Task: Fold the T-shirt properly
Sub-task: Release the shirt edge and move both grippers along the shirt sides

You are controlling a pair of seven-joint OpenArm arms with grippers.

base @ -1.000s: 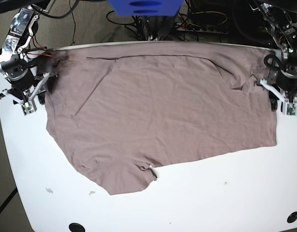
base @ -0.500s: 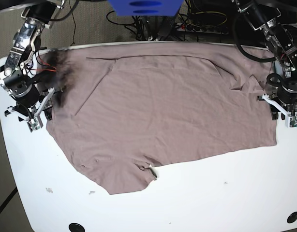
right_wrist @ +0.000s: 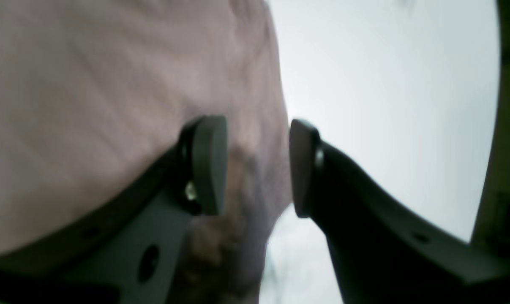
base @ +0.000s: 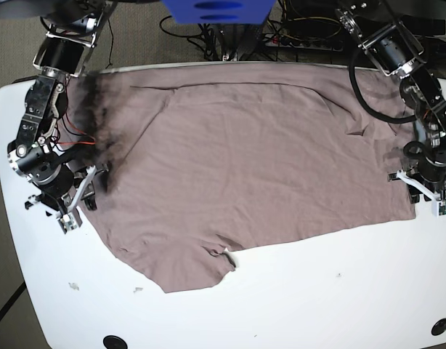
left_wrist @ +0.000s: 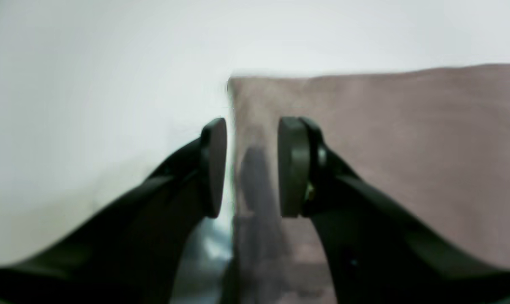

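The mauve-brown T-shirt (base: 245, 167) lies spread flat on the white table (base: 317, 305), with one corner hanging toward the front at the lower left. My right gripper (base: 88, 198) is at the shirt's left edge in the base view. In the right wrist view (right_wrist: 258, 164) its jaws are apart, with the shirt's edge (right_wrist: 90, 84) between them. My left gripper (base: 415, 190) is at the shirt's right edge. In the left wrist view (left_wrist: 252, 166) its jaws are apart and straddle the cloth's edge (left_wrist: 407, 147) just short of a corner.
A blue object (base: 216, 11) and cables sit behind the table's far edge. Two black holes (base: 115, 341) (base: 440, 326) are near the front edge. Small scraps (base: 74, 286) lie on the table at front left. Bare table shows beside each gripper (left_wrist: 90, 84) (right_wrist: 385, 84).
Both arms have slid toward the table's front along the shirt's side edges. The shirt itself has hardly moved.
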